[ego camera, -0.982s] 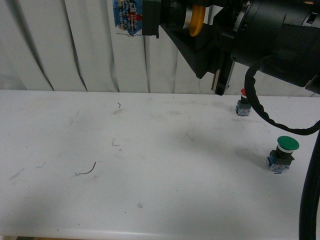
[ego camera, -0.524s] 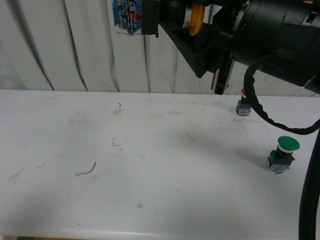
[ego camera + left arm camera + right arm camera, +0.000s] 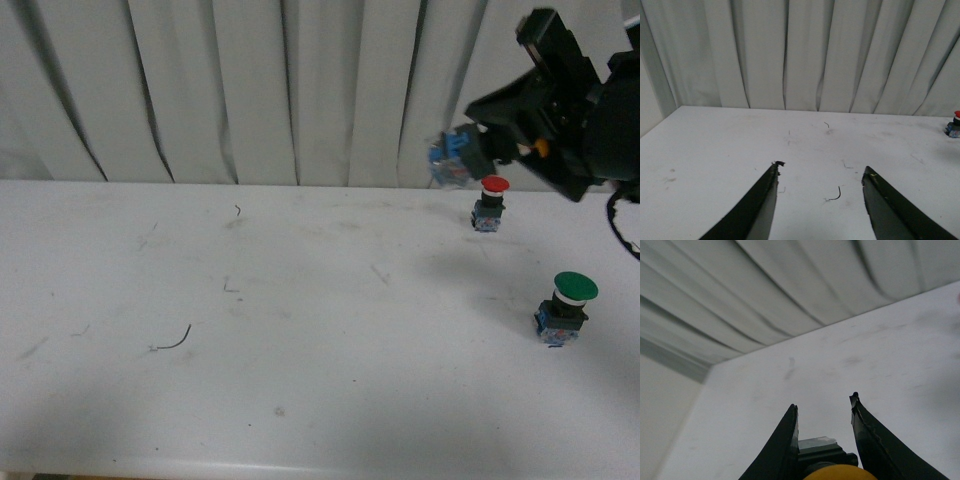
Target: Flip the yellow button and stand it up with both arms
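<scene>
My right gripper (image 3: pixel 478 150) is at the far right of the front view, in the air above the table's back edge. It is shut on the yellow button (image 3: pixel 455 160), whose blue-and-clear base points left out of the fingers. In the right wrist view the button's yellow cap (image 3: pixel 840 473) and black collar sit between the two black fingers (image 3: pixel 782 450). My left gripper (image 3: pixel 821 170) shows only in the left wrist view. It is open and empty, facing across the white table (image 3: pixel 715 145) from its front side.
A red-capped button (image 3: pixel 490 203) stands near the table's back edge, just below the right gripper; it also shows in the left wrist view (image 3: pixel 955 125). A larger green-capped button (image 3: pixel 566 308) stands at the right. A thin dark wire scrap (image 3: pixel 172 340) lies front left. White curtain (image 3: pixel 250 90) behind.
The right arm, which filled the top of the front view close to the camera, has swung away to the right and down. It still holds the yellow button.
</scene>
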Controlling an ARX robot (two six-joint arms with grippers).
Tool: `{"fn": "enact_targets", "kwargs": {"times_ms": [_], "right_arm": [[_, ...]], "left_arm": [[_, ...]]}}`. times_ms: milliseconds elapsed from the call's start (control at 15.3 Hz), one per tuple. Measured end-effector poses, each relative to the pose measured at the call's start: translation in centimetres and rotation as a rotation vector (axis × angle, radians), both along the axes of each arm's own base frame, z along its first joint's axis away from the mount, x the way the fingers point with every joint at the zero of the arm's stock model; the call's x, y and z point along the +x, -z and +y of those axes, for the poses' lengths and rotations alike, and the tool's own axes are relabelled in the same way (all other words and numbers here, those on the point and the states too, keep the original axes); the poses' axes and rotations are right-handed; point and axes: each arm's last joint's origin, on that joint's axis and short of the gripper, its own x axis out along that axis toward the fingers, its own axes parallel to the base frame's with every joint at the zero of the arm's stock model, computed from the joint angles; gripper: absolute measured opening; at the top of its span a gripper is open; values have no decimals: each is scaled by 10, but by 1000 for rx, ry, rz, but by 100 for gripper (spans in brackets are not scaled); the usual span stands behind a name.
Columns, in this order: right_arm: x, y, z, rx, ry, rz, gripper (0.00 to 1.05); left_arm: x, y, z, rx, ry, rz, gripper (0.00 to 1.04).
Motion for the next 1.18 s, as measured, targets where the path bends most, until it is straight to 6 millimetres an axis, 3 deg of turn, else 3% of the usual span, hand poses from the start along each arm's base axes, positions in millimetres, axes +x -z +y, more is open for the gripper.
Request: {"fn": "enact_targets", "kwargs": {"times_ms": [262,393,589,917,1179], "right_arm": [[25,-11,-49,-591,157,-69,32],[38,-15,-63,-788,149,-50,32],[60,-18,-67,-890,140,10,32],[105,-2,-68,-897,165,189,32],[127,20,-78,-810,258,398,32]], "left_arm": [[0,0,0,0,0,0,99],[0,0,0,2,0,0,98],[0,0,0,1,0,0,98],[0,0,0,1,0,0,98],[0,0,0,2,0,0,98]]}}
